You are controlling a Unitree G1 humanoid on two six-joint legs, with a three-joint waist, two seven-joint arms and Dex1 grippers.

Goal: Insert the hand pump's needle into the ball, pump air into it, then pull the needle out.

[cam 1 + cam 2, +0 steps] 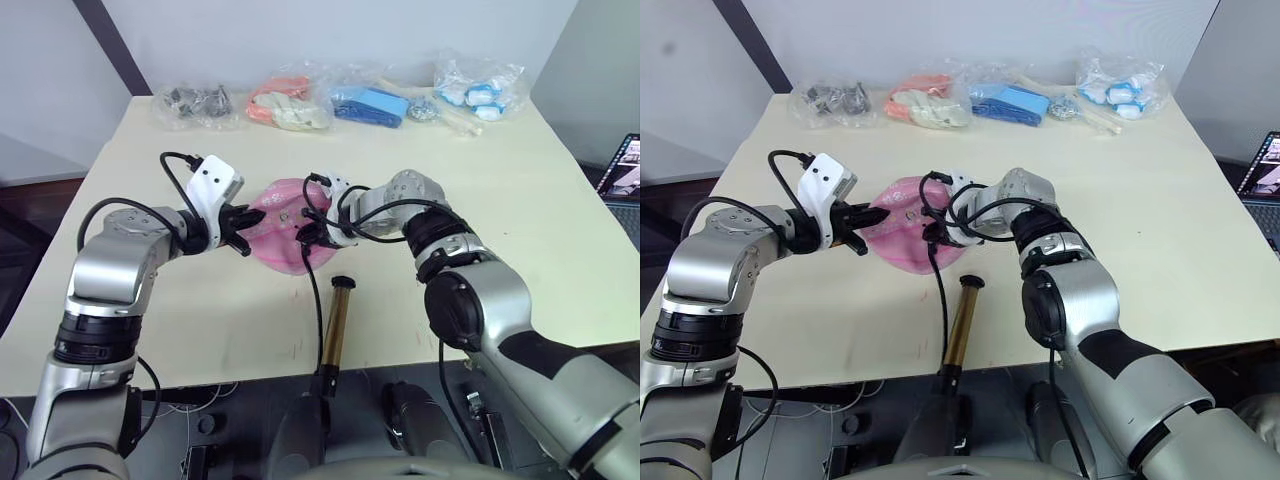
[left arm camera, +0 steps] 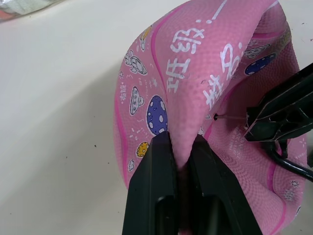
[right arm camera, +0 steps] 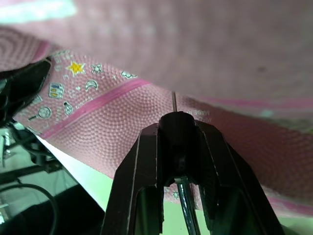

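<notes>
Visibly caved-in, the pebbled pink ball meets the thin needle.

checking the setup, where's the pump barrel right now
The hand pump lies on the table's near edge at centre, just in front of the ball, its hose running up to the right hand.

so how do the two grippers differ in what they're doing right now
The left gripper is shut on a fold of the ball, pinching its caved-in pink rim; the right gripper is shut on the needle, clamping its black fitting. The left gripper comes at the ball from the robot's left side, the right gripper from the right, aiming the pin into the hollow. Both are closed and work on the same ball.
</notes>
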